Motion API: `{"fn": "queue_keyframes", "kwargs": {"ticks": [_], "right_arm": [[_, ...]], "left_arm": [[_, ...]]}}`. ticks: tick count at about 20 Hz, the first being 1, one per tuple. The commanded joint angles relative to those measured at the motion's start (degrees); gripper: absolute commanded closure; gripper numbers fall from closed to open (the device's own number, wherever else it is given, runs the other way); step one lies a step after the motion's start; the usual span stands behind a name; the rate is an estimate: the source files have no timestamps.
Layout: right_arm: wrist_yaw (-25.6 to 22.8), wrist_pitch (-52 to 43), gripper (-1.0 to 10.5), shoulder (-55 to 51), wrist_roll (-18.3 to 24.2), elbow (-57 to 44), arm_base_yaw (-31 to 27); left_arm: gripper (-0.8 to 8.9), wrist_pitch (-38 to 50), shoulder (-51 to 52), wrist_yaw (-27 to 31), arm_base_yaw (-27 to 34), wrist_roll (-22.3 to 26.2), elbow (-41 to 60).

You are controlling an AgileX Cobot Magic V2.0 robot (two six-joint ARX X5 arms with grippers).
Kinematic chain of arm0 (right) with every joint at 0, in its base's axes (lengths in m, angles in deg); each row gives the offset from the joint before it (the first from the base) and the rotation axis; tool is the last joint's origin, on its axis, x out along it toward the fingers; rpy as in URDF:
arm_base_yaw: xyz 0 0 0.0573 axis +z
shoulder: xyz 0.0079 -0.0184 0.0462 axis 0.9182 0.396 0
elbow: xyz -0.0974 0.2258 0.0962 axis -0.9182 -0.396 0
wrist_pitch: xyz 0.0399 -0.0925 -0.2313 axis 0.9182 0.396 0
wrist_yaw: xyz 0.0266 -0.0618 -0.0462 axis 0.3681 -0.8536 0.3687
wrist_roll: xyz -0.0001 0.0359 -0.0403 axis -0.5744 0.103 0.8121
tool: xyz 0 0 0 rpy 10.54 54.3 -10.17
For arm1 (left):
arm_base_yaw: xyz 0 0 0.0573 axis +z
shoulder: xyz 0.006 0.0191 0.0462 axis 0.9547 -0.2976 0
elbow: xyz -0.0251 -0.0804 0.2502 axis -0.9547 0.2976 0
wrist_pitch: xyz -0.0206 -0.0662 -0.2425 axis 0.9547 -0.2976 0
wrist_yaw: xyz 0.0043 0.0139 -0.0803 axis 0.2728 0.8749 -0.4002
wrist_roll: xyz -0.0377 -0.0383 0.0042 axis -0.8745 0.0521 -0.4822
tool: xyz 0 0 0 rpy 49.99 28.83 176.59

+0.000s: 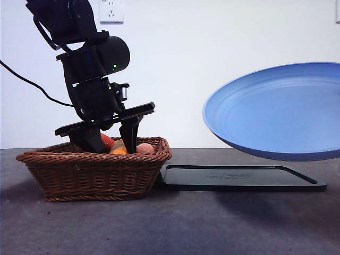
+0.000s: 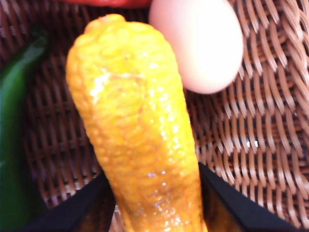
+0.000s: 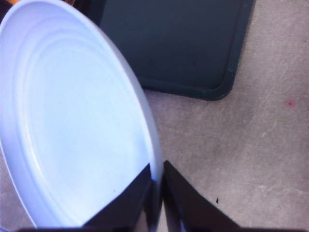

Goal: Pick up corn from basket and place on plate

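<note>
Corn sits btwn left end effector jaws, already clamped: lift clear of basket; right end effector pinches plate rim.

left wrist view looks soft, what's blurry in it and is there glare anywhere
Left wrist view: the corn is soft from closeness, with shiny highlights; the pale egg looks washed out. Right wrist view: the plate is overexposed near white. Front view: sharp, with a dark shadow under the plate.

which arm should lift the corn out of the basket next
Left. The left gripper is already down in the basket, with one jaw on each side of the corn. The right gripper is shut on the rim of the plate, holding it in the air above the black tray.
</note>
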Motion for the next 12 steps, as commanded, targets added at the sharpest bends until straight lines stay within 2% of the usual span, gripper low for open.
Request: {"fn": "queue_keyframes", "kwargs": {"ticks": [1,7,10,12], "right_arm": [[0.2,-0.9,9.5,0.2,0.2,1.1,0.0],[0.9,-4.0,9.5,2.0,-2.1,1.1,0.0],[7.2,-8.3,9.5,7.0,-5.8,1.1,0.0],[8.5,-11.4,9.5,10.9,-8.0,1.1,0.1]], "left_arm": [[6.23,-0.6,-0.4,0.2,0.4,-1.0,-1.3],[6.23,-0.7,7.7,0.1,1.2,-0.4,-1.3],[6.23,0.7,14.4,-1.0,0.5,1.0,-1.3],[6.23,1.5,17.7,-4.7,-0.9,2.0,-1.3]]}}
